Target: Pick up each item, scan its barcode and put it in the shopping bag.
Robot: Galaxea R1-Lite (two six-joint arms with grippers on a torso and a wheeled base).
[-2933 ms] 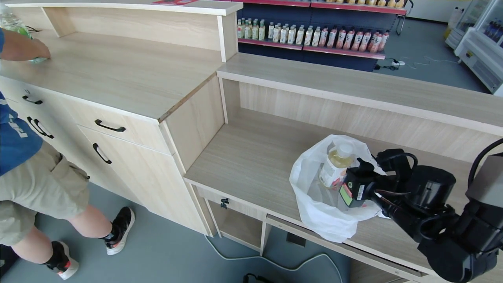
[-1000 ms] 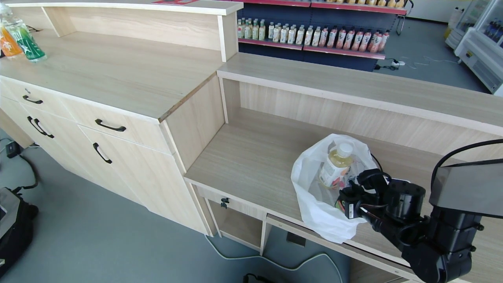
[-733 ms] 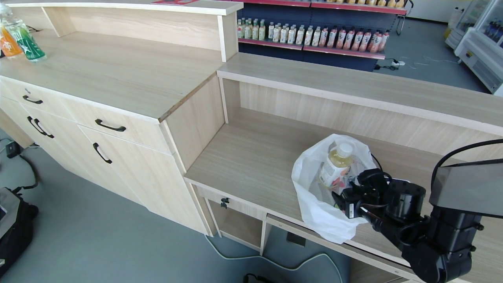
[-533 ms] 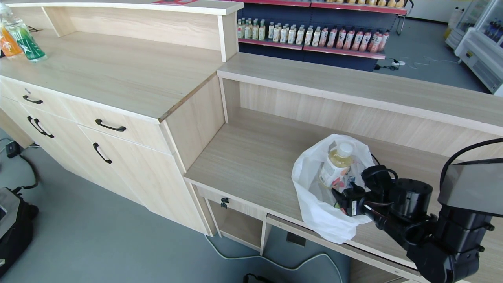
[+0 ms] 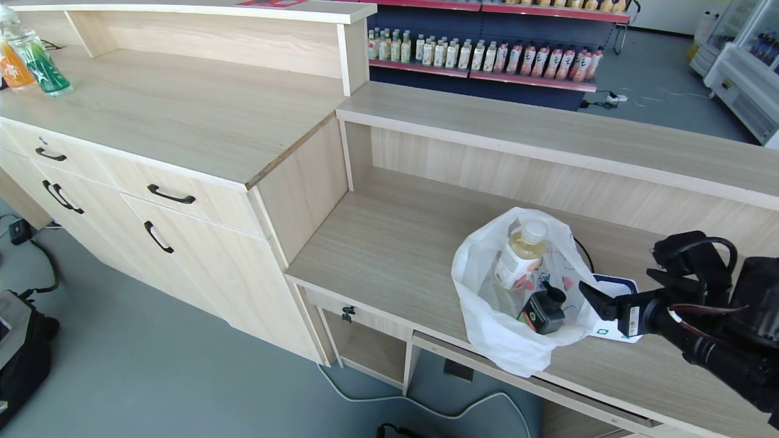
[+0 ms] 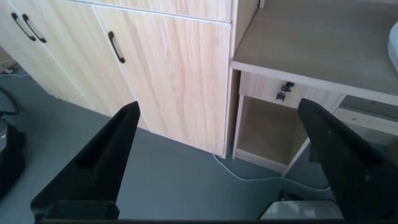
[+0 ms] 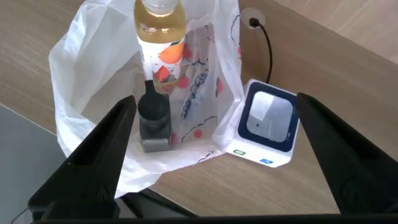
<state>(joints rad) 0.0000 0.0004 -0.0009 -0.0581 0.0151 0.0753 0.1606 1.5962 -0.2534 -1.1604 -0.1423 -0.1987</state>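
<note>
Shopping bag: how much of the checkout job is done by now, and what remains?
Done: the pale drink bottle and the dark bottle are inside the shopping bag. In hand: nothing; the right pincer is open and empty, beside the bag near the scanner. Left: a green bottle and an orange item stand on the upper counter, not yet bagged.

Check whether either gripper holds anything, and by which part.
Nothing is held. The left gripper and right gripper are open; the black bottle lies in the shopping bag.
</note>
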